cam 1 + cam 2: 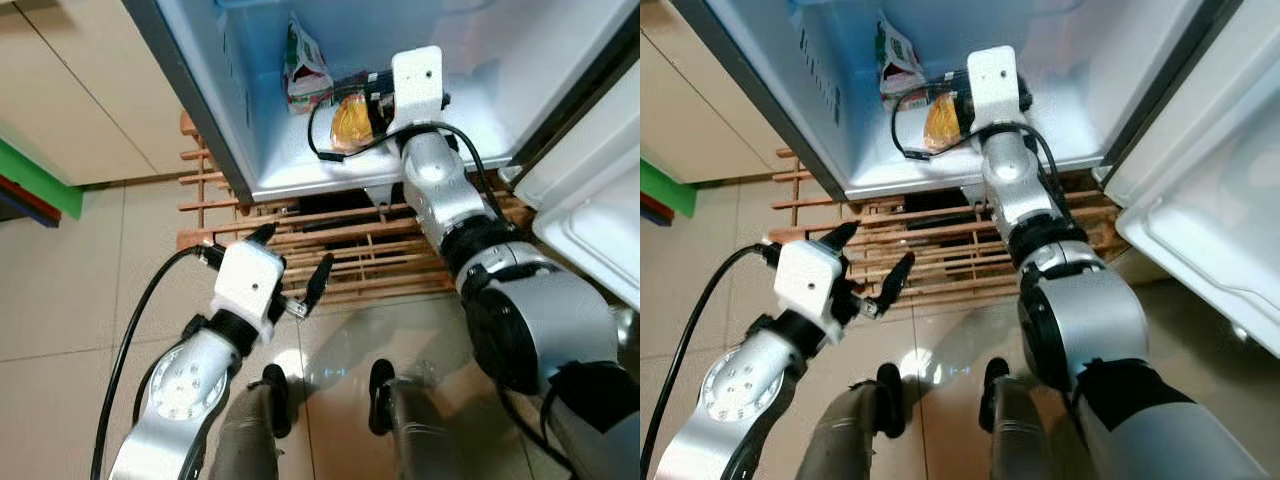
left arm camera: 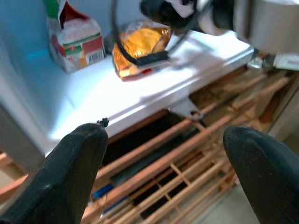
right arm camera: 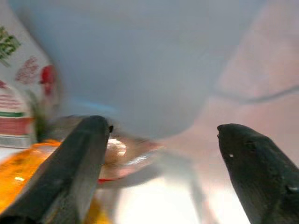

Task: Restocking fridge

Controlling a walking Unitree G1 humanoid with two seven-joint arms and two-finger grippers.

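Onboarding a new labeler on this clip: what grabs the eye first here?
The silver right arm reaching into the open white fridge, its right tool open beside the orange plastic snack bag on the fridge floor. Next to the bag stands a red, green and white carton. Lower down, the left tool hangs open and empty over the slatted wooden pallet under the fridge.

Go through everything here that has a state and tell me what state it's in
Fridge: door open.
Orange packet: lying on the fridge floor.
Carton: standing behind the packet, top crumpled.
Right gripper: open, inside the fridge, beside the packet.
Left gripper: open, empty, above the wooden rack.
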